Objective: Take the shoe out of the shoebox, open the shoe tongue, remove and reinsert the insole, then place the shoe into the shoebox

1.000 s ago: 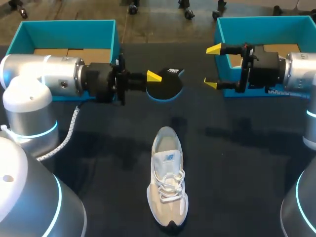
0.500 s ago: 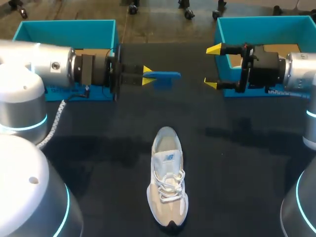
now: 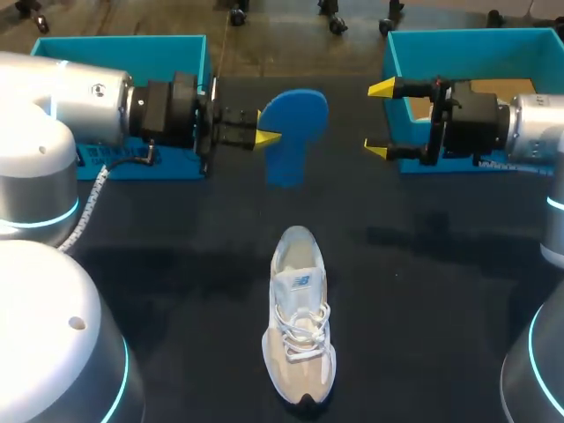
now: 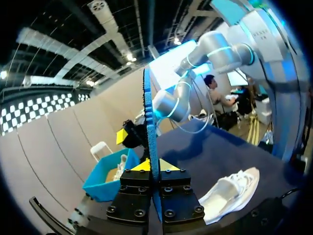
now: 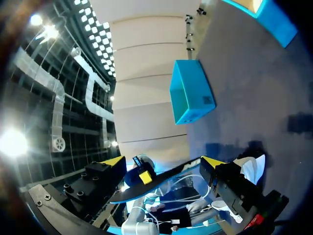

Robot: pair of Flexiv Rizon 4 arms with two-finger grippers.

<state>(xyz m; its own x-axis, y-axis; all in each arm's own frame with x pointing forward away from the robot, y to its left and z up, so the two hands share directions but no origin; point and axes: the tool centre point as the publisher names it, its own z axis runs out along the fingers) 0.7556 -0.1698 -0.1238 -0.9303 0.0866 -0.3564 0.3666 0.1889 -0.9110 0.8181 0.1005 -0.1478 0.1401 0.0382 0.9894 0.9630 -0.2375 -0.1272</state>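
- While our left gripper (image 3: 267, 137) is clenched on the blue insole (image 3: 293, 123), its arm reaches in level from the left, holding the insole in the air between the two boxes.
- Our right gripper (image 3: 379, 119) is released, fingers wide, by the right shoebox (image 3: 467, 40).
- We see a small logo on the tongue of the shoe (image 3: 300, 335), which lies on the table (image 3: 423, 291), well apart from both grippers.
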